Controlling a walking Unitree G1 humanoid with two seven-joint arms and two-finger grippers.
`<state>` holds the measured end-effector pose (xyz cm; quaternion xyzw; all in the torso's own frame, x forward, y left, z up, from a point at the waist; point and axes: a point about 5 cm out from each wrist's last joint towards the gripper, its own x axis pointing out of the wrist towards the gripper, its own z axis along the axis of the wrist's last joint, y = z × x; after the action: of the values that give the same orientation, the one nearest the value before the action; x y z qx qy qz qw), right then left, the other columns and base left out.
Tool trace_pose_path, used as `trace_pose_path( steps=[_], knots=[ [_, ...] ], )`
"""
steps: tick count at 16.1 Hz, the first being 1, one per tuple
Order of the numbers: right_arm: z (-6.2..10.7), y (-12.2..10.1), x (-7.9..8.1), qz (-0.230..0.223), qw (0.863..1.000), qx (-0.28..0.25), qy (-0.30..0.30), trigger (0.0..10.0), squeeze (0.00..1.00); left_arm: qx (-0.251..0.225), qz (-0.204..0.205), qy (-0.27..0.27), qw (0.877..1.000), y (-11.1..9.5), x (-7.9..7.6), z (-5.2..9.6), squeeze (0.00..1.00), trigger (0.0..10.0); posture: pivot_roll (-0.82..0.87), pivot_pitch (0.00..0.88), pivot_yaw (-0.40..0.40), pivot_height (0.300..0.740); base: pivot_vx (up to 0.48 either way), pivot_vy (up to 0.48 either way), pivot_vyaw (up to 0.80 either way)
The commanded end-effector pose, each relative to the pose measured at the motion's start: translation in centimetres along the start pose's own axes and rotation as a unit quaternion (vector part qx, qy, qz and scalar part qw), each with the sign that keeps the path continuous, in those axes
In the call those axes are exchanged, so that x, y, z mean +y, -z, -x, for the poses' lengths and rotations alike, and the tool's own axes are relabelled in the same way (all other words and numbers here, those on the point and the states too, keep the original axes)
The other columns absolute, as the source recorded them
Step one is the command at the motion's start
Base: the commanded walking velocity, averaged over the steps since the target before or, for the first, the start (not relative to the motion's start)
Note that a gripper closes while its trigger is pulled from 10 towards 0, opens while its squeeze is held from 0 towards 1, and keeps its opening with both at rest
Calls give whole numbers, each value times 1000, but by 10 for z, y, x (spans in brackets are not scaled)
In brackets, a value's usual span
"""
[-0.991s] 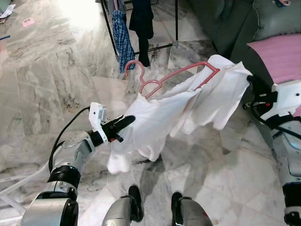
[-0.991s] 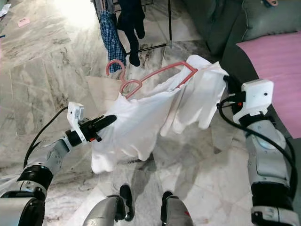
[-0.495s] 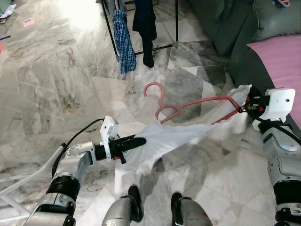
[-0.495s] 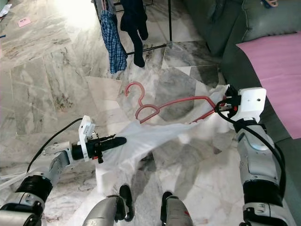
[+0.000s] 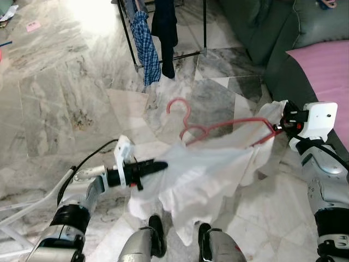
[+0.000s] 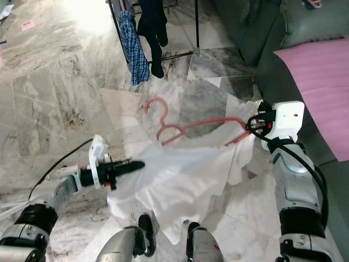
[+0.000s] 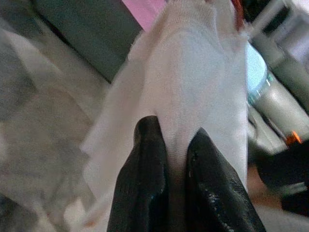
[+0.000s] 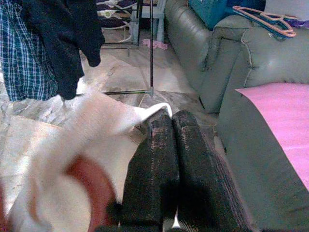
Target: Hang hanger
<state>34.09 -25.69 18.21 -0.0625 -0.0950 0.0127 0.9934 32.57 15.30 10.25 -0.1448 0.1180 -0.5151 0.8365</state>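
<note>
A pink hanger [image 5: 218,124] hangs in the air before me, its hook [image 5: 179,105] pointing away. A white shirt [image 5: 202,174] drapes from it toward my feet. My right gripper [image 5: 279,126] is shut on the shirt's edge beside the hanger's right end, where the shirt's shoulder wraps it. My left gripper [image 5: 158,164] is shut on the shirt's left edge, low and to the left; in the left wrist view its fingers [image 7: 149,183] pinch white cloth [image 7: 193,87]. A black clothes rack [image 5: 163,33] stands ahead.
A blue plaid garment [image 5: 146,43] and dark clothes [image 5: 164,27] hang on the rack. A grey-green sofa [image 5: 283,38] with a pink cushion [image 5: 324,71] fills the right side. More hangers [image 8: 263,17] lie on the sofa back. Marble floor [image 5: 60,98] spreads to the left.
The shirt has dropped and now hangs lower toward my feet. The hanger has stayed near level since half a second ago; a second ago it hung higher.
</note>
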Motion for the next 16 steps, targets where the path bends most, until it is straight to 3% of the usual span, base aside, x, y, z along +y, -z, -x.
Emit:
trace_pose_path(
  steps=[1,4,8,10,13,16],
  knots=[
    [7,12,0,-6,1000,24,-3,0,0,-75,9,-49,996,-17,10,6,0,0,-45,303,23,740,0,0,0],
    [14,19,-7,-2,999,40,10,0,0,-136,36,-87,986,-33,19,15,0,0,-47,305,24,740,0,0,0],
    [18,24,-5,-10,999,49,14,0,0,-118,38,-87,988,-26,18,13,0,0,-50,309,28,740,0,0,0],
    [18,24,-9,-10,998,49,28,0,0,-87,27,-67,994,-20,14,12,0,0,-47,311,29,740,0,0,0],
    [9,-2,-19,-7,999,-7,51,0,0,58,-29,-29,997,18,5,13,0,0,-46,313,28,740,0,0,0],
    [0,-16,-18,-6,999,-20,46,0,0,94,-31,6,995,33,-2,13,0,0,-53,314,28,740,0,0,0]
  ],
)
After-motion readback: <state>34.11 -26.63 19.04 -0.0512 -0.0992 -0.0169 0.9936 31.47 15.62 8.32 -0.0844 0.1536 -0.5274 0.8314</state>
